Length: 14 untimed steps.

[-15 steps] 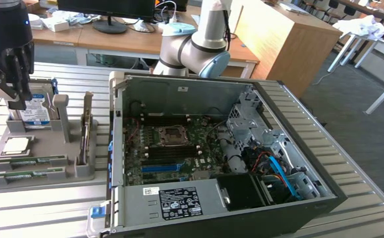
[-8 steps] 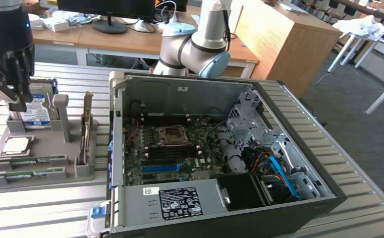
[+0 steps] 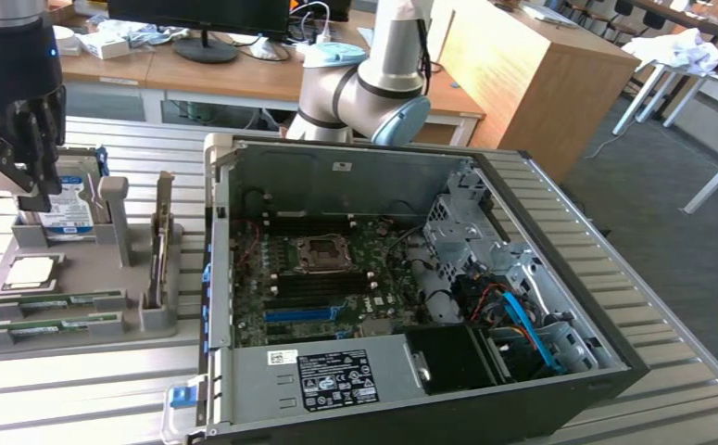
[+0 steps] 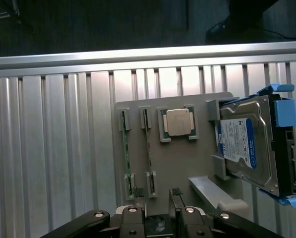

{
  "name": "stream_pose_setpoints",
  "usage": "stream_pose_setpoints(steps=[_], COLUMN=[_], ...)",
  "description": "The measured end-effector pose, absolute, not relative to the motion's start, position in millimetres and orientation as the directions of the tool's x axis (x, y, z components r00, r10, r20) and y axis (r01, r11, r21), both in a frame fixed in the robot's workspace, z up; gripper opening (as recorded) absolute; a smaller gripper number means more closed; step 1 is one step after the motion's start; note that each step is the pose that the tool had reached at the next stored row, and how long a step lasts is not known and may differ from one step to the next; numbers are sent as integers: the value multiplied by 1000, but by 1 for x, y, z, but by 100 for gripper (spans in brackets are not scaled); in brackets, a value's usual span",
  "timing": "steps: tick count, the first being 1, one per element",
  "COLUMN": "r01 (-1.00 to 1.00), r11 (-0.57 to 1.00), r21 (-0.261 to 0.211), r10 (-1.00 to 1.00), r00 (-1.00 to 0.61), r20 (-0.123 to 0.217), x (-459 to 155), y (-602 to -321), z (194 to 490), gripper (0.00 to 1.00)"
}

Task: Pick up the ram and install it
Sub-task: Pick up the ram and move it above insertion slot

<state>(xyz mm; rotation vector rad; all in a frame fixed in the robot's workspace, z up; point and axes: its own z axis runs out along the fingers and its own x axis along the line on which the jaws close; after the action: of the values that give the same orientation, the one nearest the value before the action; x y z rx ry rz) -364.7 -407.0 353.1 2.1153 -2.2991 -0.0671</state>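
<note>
Slatted metal table (image 3: 74, 394), running across the lower part of the exterior view from the left edge to the lower right corner. Two things lie directly on it: a grey plastic tray (image 3: 93, 273) at the middle left of the frame and, just beside it, an open computer case (image 3: 333, 181) filling the centre and right, its inside facing up.

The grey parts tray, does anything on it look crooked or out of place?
Nothing stands out. On the tray, the two ram sticks lie straight and parallel in their slots, the processor sits square in its cradle, and the hard drive stands in its holder.
</note>
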Motion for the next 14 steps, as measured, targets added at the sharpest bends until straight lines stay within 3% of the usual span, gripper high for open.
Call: stream_pose_setpoints(steps=[14], r01=[-996], r11=[83], r21=[43], r10=[-996], r00=[-83], r20=[-17], x=[-365], y=[-407], z=[346], gripper=[33])
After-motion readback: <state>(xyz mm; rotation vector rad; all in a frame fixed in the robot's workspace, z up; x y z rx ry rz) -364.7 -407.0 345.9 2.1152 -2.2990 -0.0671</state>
